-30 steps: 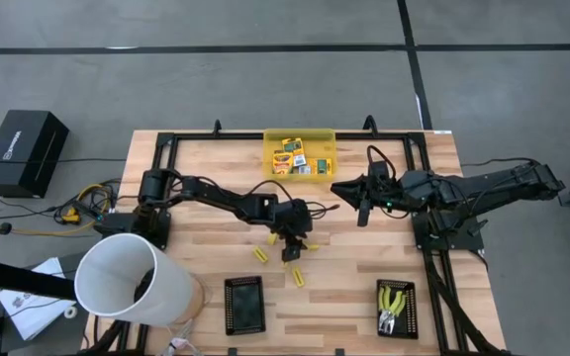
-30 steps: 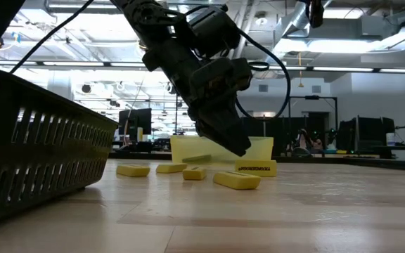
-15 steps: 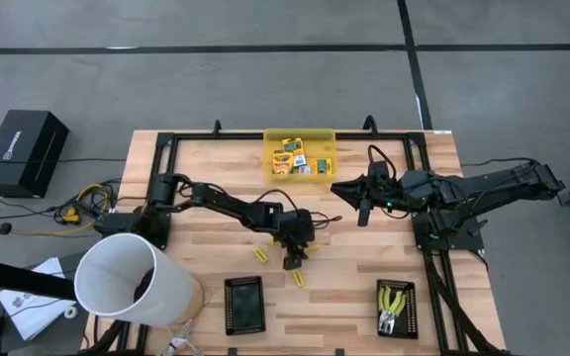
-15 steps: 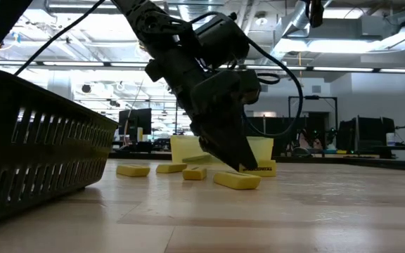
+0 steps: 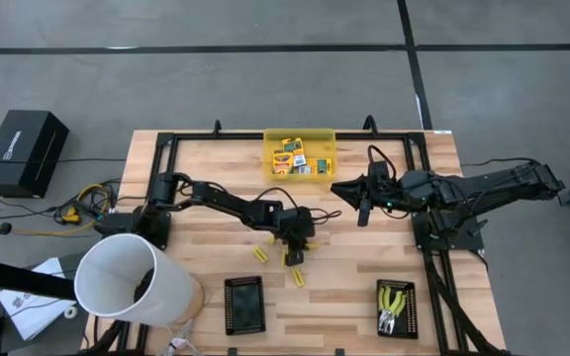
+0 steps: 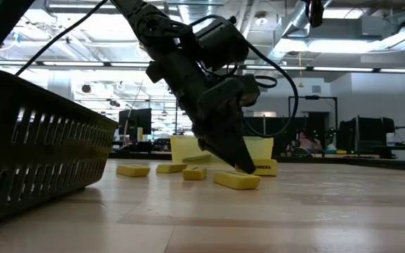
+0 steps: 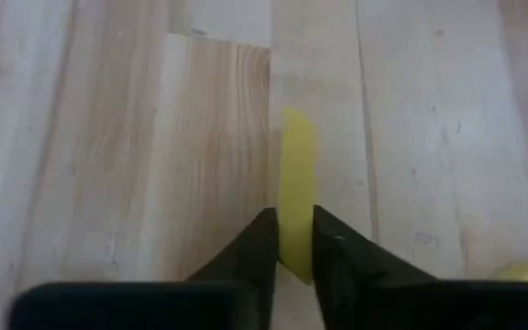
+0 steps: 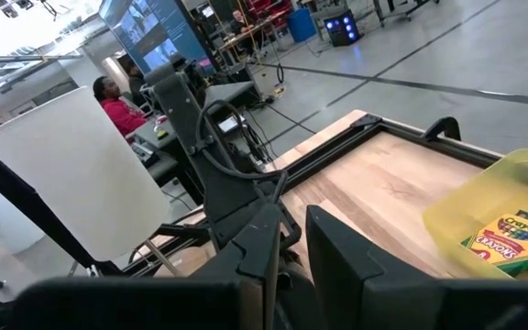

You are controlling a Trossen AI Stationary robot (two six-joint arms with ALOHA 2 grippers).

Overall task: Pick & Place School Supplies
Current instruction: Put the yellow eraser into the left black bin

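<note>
Several short yellow sticks lie flat on the wooden table. My left gripper (image 5: 292,253) is down at the table's middle, shut on one stick (image 7: 297,183). Four more sticks (image 5: 260,254) (image 5: 296,280) lie close by. In the low view the nearest stick (image 6: 236,180) lies in front of the gripper's tip (image 6: 245,168). Printed boxes (image 5: 291,156) sit in the yellow bin (image 5: 317,135) at the far edge. The yellow-green-handled tools (image 5: 394,300) lie in a black tray. My right gripper (image 5: 363,210) hovers right of the bin, fingers nearly together, holding nothing. My left gripper pinches the stick's two long sides (image 7: 295,240) between its two fingers, near one end. The fingers (image 7: 262,246) come slanting down from the table's far left. The stick lies flat on the wood and stretches away from the fingers.
An empty black tray (image 5: 243,303) sits at the near edge, left of the tray (image 5: 409,318) holding the tools. A big white cylinder (image 5: 127,279) stands at the near left corner. A black frame (image 5: 166,148) edges the table.
My left gripper has gone down and a little toward the table's near edge, onto a stick, and has shut on it. The stick stays on the table.
</note>
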